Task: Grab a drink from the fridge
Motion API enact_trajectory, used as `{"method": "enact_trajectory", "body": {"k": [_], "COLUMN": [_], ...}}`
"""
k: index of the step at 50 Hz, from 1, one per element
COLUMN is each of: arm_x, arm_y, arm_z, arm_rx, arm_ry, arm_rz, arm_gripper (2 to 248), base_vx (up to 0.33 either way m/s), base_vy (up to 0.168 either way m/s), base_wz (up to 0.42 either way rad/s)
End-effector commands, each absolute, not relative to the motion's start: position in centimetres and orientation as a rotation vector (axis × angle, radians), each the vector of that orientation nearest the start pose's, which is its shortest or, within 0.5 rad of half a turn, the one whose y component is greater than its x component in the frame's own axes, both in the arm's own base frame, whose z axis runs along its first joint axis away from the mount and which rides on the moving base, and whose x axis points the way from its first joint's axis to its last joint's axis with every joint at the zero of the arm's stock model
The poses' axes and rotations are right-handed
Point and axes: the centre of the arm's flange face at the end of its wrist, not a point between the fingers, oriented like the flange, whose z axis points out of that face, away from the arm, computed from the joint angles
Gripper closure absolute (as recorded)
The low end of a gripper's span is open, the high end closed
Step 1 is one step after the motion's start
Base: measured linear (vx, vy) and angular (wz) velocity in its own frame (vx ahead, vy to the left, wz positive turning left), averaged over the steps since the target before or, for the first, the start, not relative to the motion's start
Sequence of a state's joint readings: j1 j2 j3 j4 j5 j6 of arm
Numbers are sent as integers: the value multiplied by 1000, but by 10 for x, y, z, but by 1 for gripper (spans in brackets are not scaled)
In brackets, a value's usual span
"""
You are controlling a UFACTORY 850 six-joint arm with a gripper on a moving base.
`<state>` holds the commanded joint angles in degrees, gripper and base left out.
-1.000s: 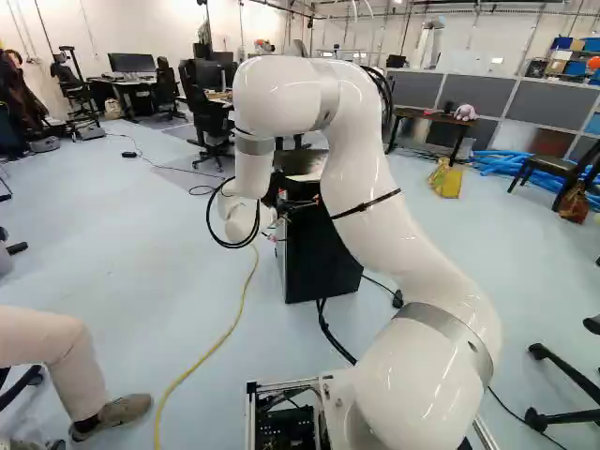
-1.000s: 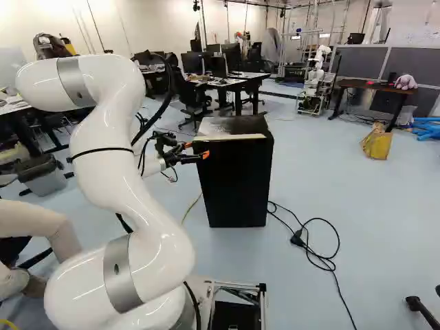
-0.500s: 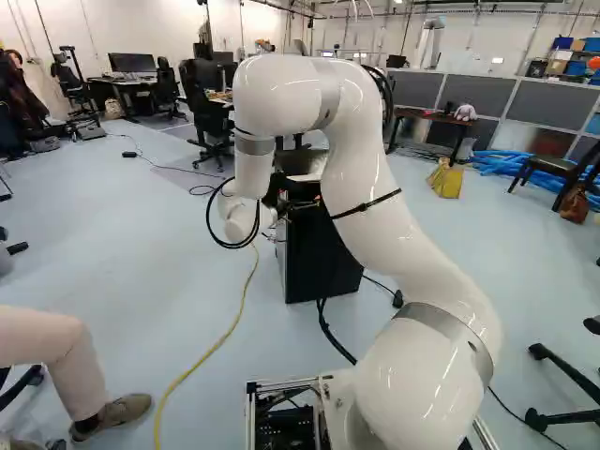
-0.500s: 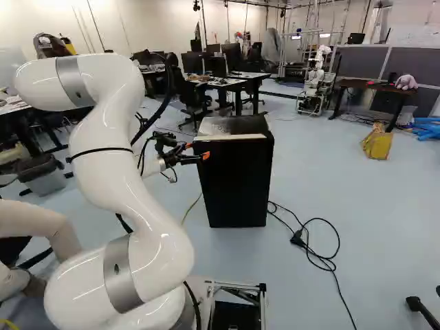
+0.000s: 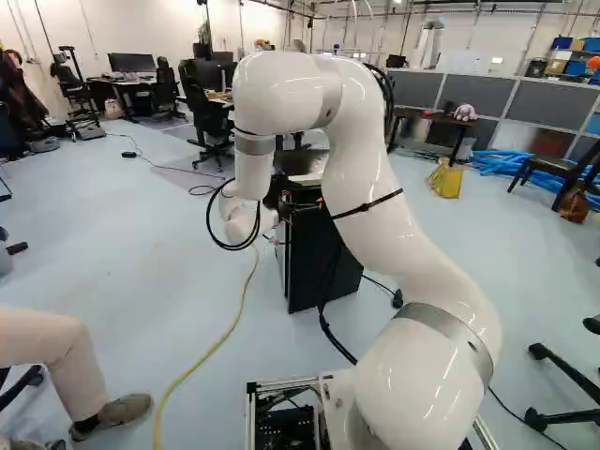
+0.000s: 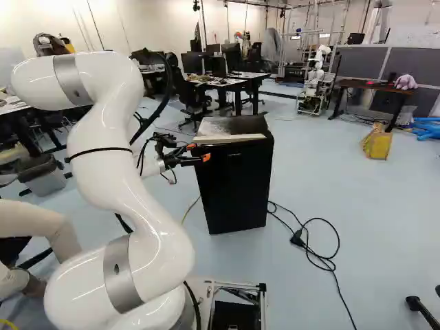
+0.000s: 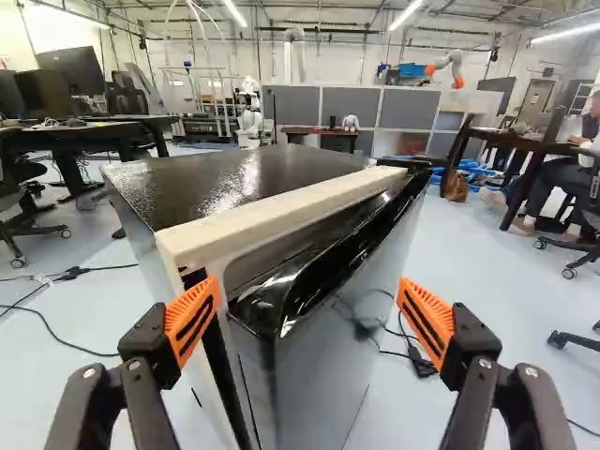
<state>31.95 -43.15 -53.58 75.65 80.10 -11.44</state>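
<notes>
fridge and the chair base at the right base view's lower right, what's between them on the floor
The right base view shows a looped black cable between the fridge and the chair base.

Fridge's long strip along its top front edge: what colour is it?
Cream; the strip shows best in the wrist view.

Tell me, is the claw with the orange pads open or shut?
The gripper is open: its orange pads stand wide apart in the wrist view, with a corner of the black fridge showing between them.
</notes>
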Motion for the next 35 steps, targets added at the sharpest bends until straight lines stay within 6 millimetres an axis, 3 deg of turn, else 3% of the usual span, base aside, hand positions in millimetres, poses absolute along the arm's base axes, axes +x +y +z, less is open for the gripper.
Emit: {"method": "enact_trajectory", "body": {"k": [35], "arm_x": [468], "arm_y": [196], "arm_z": [246], "arm_rx": [-2667], "arm_ry": [1012], "arm_rz": [-2293], "arm_gripper": [3], "base_vx": [0], "base_vy": [0], "base_wz": [0]}}
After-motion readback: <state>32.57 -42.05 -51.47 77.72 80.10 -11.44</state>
